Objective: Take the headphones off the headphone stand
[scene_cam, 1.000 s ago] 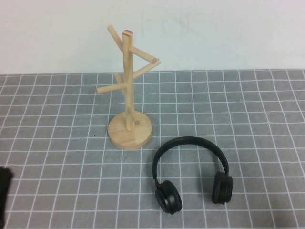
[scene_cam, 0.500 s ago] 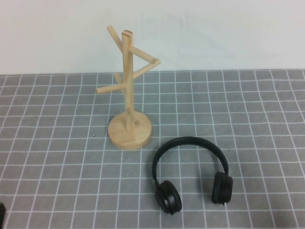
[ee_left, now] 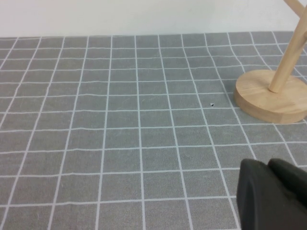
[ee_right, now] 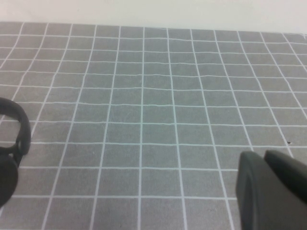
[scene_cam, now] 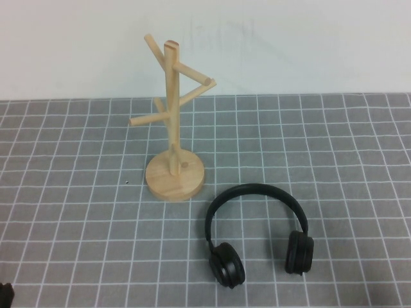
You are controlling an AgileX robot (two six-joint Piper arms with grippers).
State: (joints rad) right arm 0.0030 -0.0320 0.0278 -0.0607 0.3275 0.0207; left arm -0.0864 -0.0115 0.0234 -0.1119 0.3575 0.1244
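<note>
The black headphones lie flat on the grey checked cloth, in front of and to the right of the wooden headphone stand. The stand is upright with bare pegs. Nothing touches the headphones. My left gripper is shut and empty, low over the cloth to the left of the stand's round base; only a sliver of it shows at the high view's bottom-left corner. My right gripper is shut and empty, to the right of the headphones, outside the high view.
The grey cloth with white grid lines covers the whole table up to a white wall at the back. A tiny dark speck lies on the cloth near the stand's base.
The black left arm at the high view's lower-left edge has drawn back down and nearly left the picture. The headphones and the stand have not moved.
</note>
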